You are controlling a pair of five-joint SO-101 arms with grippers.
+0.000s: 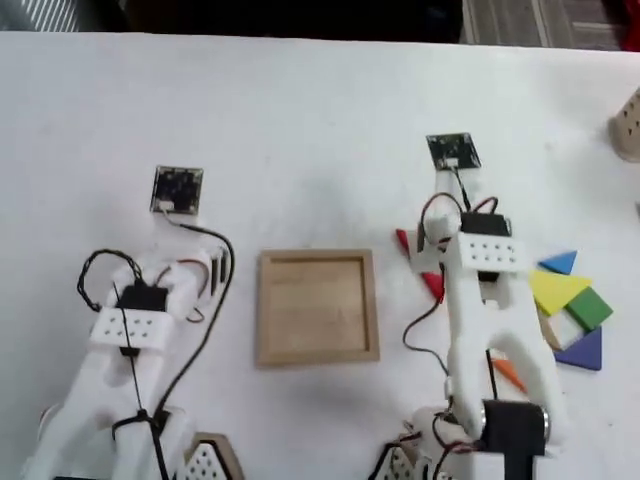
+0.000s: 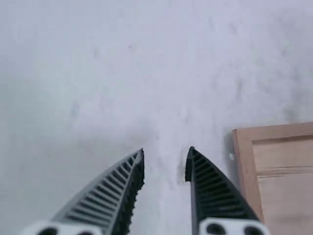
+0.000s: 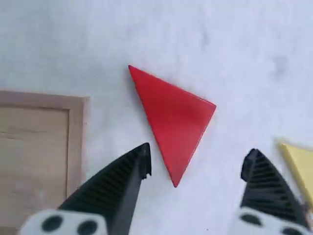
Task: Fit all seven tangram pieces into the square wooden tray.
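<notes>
Triangle (image 3: 172, 120), red, flat just beside tray (image 3: 76, 147), mostly hidden under arm from above (two corners peeking out); sharp tip toward right gripper (image 3: 198, 156), spread wide. Left gripper (image 2: 166, 154) slightly parted beside tray.

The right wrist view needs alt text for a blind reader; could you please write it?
A red triangle lies on the table ahead of the open right tool, with the wooden tray and a yellow piece flanking it.

My left arm (image 1: 128, 335) and right arm (image 1: 488, 300) both stretch forward, side by side. My left gripper (image 2: 166, 151) points down, jaws slightly parted; my right gripper (image 3: 199, 149) is spread wide.
</notes>
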